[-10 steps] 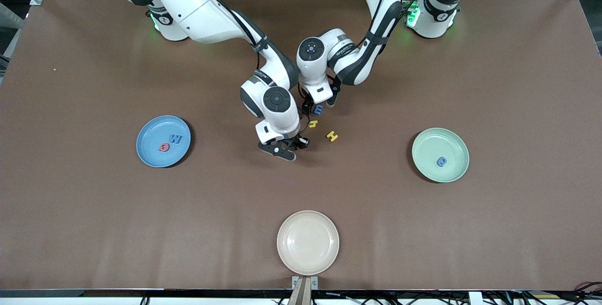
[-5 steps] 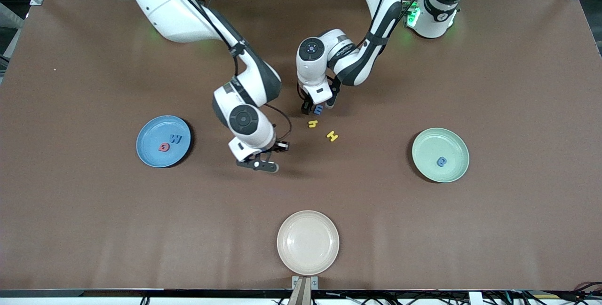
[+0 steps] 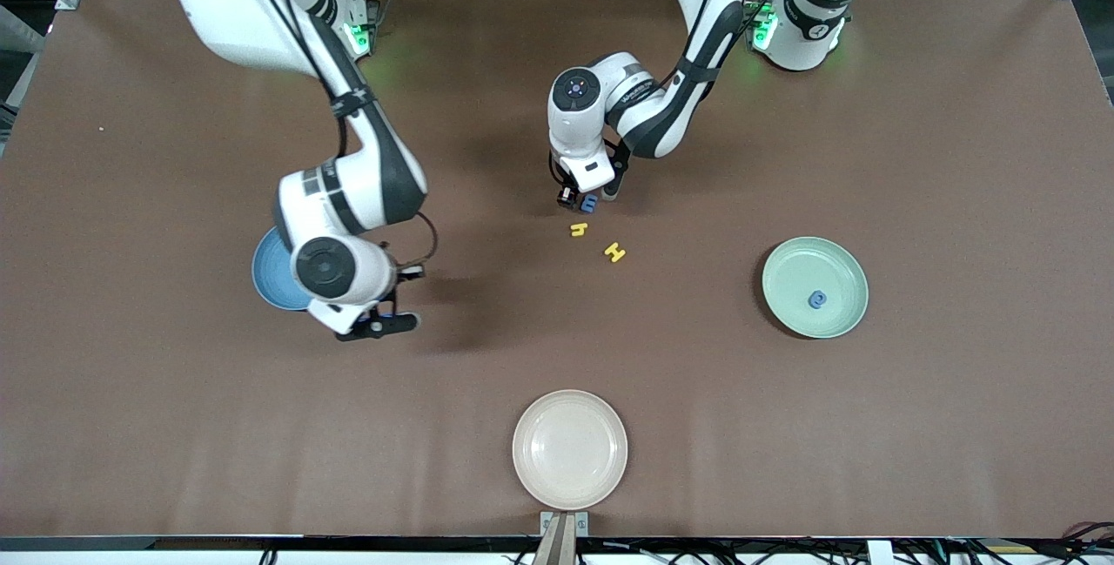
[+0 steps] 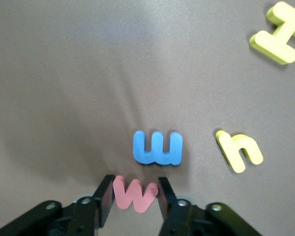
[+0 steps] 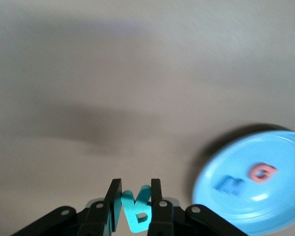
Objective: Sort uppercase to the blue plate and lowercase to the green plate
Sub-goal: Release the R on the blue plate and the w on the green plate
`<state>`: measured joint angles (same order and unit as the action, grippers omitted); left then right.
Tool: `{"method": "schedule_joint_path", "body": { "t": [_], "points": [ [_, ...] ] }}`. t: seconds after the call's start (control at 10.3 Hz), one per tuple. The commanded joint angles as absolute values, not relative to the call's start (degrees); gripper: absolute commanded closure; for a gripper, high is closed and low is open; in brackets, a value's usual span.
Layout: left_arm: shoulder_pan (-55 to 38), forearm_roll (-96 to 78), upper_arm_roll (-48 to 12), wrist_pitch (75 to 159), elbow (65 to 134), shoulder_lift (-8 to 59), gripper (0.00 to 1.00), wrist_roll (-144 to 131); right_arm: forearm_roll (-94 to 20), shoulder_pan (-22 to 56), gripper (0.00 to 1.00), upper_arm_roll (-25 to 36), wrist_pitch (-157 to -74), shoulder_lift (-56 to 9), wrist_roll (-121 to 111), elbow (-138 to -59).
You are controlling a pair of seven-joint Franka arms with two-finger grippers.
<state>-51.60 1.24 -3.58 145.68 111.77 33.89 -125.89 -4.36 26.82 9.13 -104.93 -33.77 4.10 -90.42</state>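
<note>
My left gripper (image 4: 135, 189) is down on the table in the middle, closing on the red m (image 4: 135, 196). Close by lie the blue m (image 4: 157, 147) (image 3: 589, 203), the yellow h (image 4: 239, 150) (image 3: 579, 230) and the yellow H (image 4: 281, 33) (image 3: 616, 252). My right gripper (image 5: 136, 189) (image 3: 379, 322) is shut on the teal R (image 5: 137, 212) over the table beside the blue plate (image 5: 280, 209) (image 3: 264, 273). That plate holds the red Q (image 5: 262, 172) and the blue W (image 5: 231, 184). The green plate (image 3: 840, 269) holds a blue round-bowled letter (image 3: 817, 299).
A cream plate (image 3: 570, 449) sits near the table's front edge, in the middle. The right arm's hand covers much of the blue plate in the front view. Bare brown table lies between the letters and both plates.
The right arm has swung from the middle toward the blue plate, carrying the teal R. The left gripper's jaws are closing onto the red m.
</note>
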Motion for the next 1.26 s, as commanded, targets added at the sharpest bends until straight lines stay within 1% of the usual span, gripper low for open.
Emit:
{"method": "schedule_joint_path", "body": {
  "t": [0.0,0.19,0.39,0.58,0.78,0.87,0.97,1.07,1.17],
  "points": [
    [-50.28,2.64,-2.21,143.63,111.88,32.09,1.0,-124.72,-1.34,26.46,0.8,12.46,-102.57,-29.97,-5.49,-96.05],
    [-50.19,2.99,0.25,141.87,111.88,29.46,1.0,-123.49,2.8,25.49,0.8,14.58,-103.88,-30.58,-11.84,-99.21],
    [-49.05,2.99,2.54,139.06,111.88,26.56,1.0,-121.56,5.7,24.79,0.79,14.85,-108.43,-30.67,-14.66,-103.87],
    [-43.71,2.99,2.55,136.07,111.88,23.57,1.0,-117.45,5.8,24.52,0.78,15.46,-109.86,-30.76,-17.48,-106.78],
    [-34.5,2.99,2.55,133.6,111.8,21.63,1.0,-108.86,5.89,24.61,0.77,17.04,-109.86,-31.64,-21.34,-108.62],
    [-29.67,2.99,2.55,133.51,111.8,21.45,1.0,-104.2,5.98,24.52,0.69,17.4,-110.04,-31.73,-21.71,-108.63],
    [-24.83,2.99,2.46,133.42,111.8,21.45,1.0,-98.93,6.93,24.61,0.59,17.4,-110.04,-32.08,-21.71,-108.63],
    [-20.17,2.99,2.37,133.24,111.88,21.53,1.0,-94.35,7.81,24.61,0.38,17.4,-110.3,-32.25,-21.71,-108.63],
    [-16.47,2.99,2.37,131.85,111.88,21.97,1.0,-90.22,7.82,24.61,0.22,17.4,-110.39,-32.34,-21.62,-108.63]
  ]
}}
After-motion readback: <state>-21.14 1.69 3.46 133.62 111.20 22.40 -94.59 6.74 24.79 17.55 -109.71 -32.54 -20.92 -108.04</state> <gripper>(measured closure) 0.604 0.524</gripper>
